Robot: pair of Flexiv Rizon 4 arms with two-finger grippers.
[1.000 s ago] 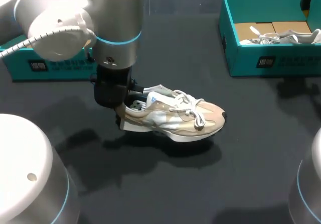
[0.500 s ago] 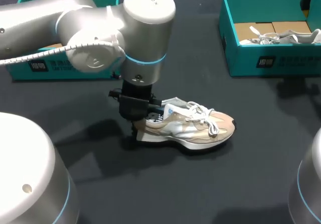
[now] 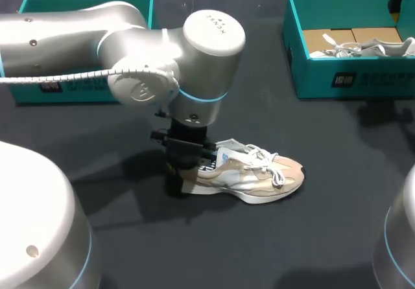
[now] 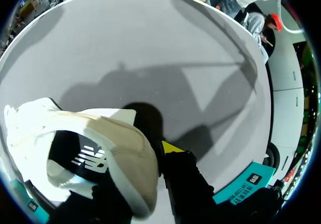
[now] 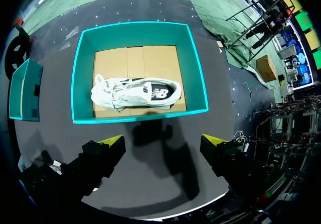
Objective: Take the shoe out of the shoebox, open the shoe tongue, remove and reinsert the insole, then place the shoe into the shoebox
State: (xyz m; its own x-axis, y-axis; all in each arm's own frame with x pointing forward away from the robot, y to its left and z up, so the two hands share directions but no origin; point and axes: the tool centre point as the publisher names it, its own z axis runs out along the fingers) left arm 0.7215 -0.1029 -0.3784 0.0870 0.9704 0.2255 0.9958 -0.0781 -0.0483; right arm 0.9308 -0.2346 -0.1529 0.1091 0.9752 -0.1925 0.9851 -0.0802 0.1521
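The beige sneaker (image 3: pixel 249 180) is set upright on the table (image 3: pixel 324 237) near the middle, toe to the right. Its heel wall is pinched by the left gripper (image 3: pixel 186 172), which has just set the shoe down and is about to let go. The right gripper (image 5: pixel 163 146) is held spread above the far-right teal shoebox (image 5: pixel 80 83), in which a white sneaker (image 5: pixel 133 93) lies.

Shoe mid-table, boxes behind.
The shoe (image 3: pixel 249 179) lies on the table (image 3: pixel 324 237); the shoebox (image 3: pixel 324 81) behind right holds a second shoe (image 3: pixel 366 46); a box (image 3: pixel 29 89) sits behind left.
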